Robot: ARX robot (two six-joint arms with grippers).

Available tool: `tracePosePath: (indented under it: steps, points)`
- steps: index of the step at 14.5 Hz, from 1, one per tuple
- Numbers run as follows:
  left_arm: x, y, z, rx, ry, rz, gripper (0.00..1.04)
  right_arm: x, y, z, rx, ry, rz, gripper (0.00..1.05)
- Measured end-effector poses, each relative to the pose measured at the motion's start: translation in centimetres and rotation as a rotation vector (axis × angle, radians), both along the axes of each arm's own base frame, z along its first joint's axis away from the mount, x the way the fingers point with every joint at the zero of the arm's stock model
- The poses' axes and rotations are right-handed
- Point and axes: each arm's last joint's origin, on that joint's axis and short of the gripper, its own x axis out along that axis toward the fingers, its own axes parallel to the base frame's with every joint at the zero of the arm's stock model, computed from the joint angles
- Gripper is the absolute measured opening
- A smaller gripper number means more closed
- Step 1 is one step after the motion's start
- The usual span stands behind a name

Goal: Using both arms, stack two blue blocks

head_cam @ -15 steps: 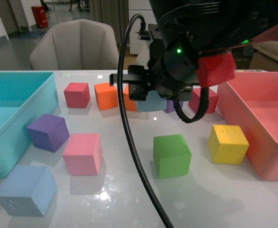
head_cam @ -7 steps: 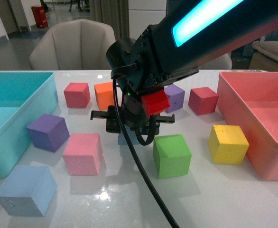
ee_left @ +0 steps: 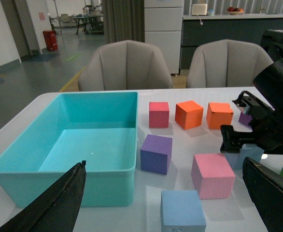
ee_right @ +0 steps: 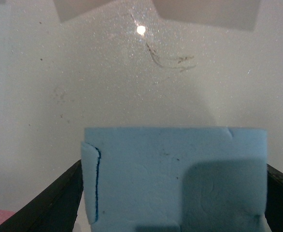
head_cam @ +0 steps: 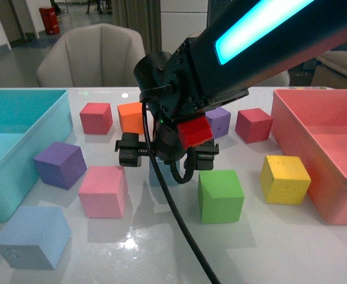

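My right gripper (head_cam: pixel 164 160) is open around one blue block (head_cam: pixel 160 175), low over the middle of the table between the pink cube and the green cube. In the right wrist view this blue block (ee_right: pixel 175 179) fills the space between the black fingers (ee_right: pixel 59 203). The other blue block (head_cam: pixel 31 236) stands alone at the front left, next to the teal bin. My left gripper (ee_left: pixel 162 205) is open, its fingers wide apart high above that block (ee_left: pixel 182 210). The right arm (ee_left: pixel 267 125) shows at the edge of the left wrist view.
A teal bin (head_cam: pixel 19 118) lines the left side and a pink bin (head_cam: pixel 315 136) the right. Around the middle blue block stand a pink cube (head_cam: pixel 102 190), a purple cube (head_cam: pixel 60 164), a green cube (head_cam: pixel 221 195) and a yellow cube (head_cam: pixel 285 178). Red, orange and purple cubes line the back.
My right arm has swung from the back row toward the front middle and come down with the blue block. The green cube has shifted slightly right. The front-left blue block has not moved.
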Motion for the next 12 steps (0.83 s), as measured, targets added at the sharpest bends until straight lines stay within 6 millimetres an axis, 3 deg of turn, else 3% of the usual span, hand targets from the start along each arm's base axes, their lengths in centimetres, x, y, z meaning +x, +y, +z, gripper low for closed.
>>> tracePosePath:
  steps: [4, 8, 10, 11, 12]
  points:
    - [0.0, 0.0, 0.0, 0.000, 0.000, 0.000, 0.98, 0.4, -1.3, 3.8, 0.047, -0.081, -0.024, 0.98]
    - [0.0, 0.0, 0.0, 0.000, 0.000, 0.000, 0.98, -0.7, -3.5, 6.0, 0.104, -0.144, -0.049, 0.98]
    - [0.0, 0.0, 0.0, 0.000, 0.000, 0.001, 0.98, -4.8, -7.6, 9.2, 0.128, -0.290, -0.097, 0.98]
    - [0.0, 0.0, 0.0, 0.000, 0.000, 0.000, 0.98, -7.4, -10.5, 12.0, 0.157, -0.413, -0.111, 0.98]
    - [0.0, 0.0, 0.0, 0.000, 0.000, 0.000, 0.98, -9.0, -11.7, 13.0, 0.160, -0.460, -0.116, 0.98]
